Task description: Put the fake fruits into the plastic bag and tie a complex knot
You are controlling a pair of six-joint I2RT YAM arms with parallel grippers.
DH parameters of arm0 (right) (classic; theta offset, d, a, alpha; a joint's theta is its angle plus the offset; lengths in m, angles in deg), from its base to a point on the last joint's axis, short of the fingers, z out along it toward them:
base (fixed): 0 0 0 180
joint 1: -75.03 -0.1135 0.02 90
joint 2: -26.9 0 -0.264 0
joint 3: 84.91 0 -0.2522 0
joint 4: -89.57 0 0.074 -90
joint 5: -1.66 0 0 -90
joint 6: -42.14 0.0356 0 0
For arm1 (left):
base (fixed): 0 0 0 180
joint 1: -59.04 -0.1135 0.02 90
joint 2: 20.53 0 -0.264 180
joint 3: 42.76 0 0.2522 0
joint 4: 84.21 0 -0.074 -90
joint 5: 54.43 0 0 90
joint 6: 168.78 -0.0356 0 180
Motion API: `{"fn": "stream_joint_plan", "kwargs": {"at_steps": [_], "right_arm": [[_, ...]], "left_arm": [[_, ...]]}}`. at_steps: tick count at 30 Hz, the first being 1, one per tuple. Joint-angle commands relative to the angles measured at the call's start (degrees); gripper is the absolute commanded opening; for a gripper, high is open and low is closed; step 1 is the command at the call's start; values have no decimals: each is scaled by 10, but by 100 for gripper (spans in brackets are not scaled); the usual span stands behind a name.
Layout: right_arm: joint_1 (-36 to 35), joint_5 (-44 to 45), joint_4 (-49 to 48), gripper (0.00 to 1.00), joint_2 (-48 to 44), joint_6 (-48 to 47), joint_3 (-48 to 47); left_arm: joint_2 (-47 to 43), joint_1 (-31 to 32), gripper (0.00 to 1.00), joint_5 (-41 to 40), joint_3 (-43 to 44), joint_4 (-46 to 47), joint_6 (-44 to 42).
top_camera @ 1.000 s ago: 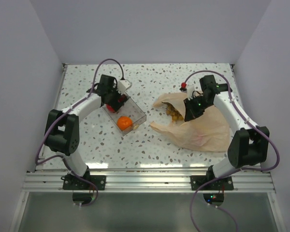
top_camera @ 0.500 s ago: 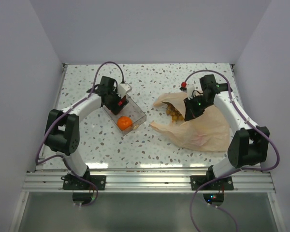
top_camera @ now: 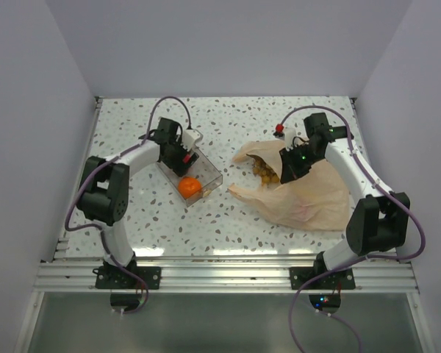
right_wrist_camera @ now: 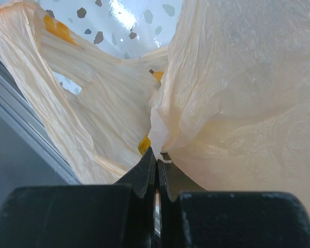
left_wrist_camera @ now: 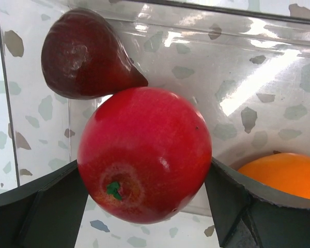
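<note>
Top external view: the task looks to be in its loading stage. One plastic bag lies crumpled on the right of the table, its mouth turned toward the middle, with one tan-brown grape cluster showing inside. The right gripper sits at the bag's upper edge. On the left stands one clear tray with an orange fruit in it, and the left gripper reaches into its far end. No knot is tied, and the handles lie loose.

Left wrist view: three fruits wait in the tray. One red apple is between the two fingers, which touch it on either side. One dark red fruit lies just behind, touching the apple, and the orange fruit sits at the lower right. Whether the apple is off the tray floor cannot be told.

Right wrist view: the jaws are closed tight on a fold of the bag's film, holding the mouth up. Yellow patches show through the film, but what they are cannot be told.
</note>
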Motion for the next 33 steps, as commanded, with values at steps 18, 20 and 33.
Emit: {"fn": "stream_joint_plan", "kwargs": {"at_steps": [18, 20, 33], "right_arm": [[1, -15, -7, 0, 2, 15, -33], [1, -19, -11, 0, -3, 23, -34], [2, -28, -37, 0, -49, 53, -46]], "left_arm": [[-154, 0, 53, 235, 52, 3, 81], [-179, 20, 53, 289, 19, 56, 113], [-90, 234, 53, 285, -97, 531, 363]]}}
